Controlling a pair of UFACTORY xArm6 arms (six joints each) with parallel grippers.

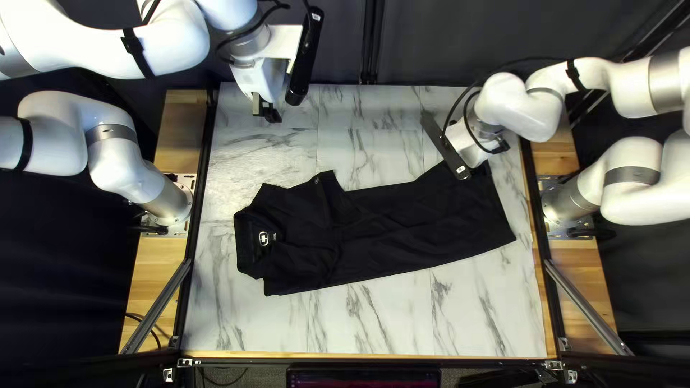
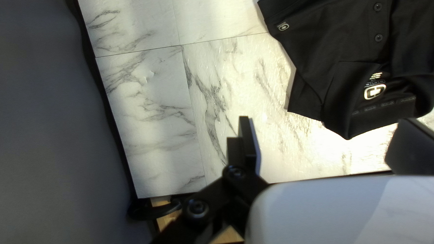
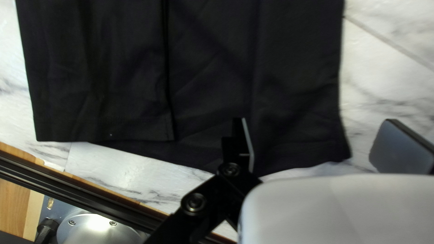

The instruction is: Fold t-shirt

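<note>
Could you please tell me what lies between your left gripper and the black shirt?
In the top left view, only bare marble-patterned tabletop shows between my left gripper and the black shirt.

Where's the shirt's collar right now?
In the top left view, the collar is at the left end of the black shirt, on the side toward my left arm's base.

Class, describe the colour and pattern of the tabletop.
White with grey marble-like veins; the top left view shows the tabletop best.
</note>
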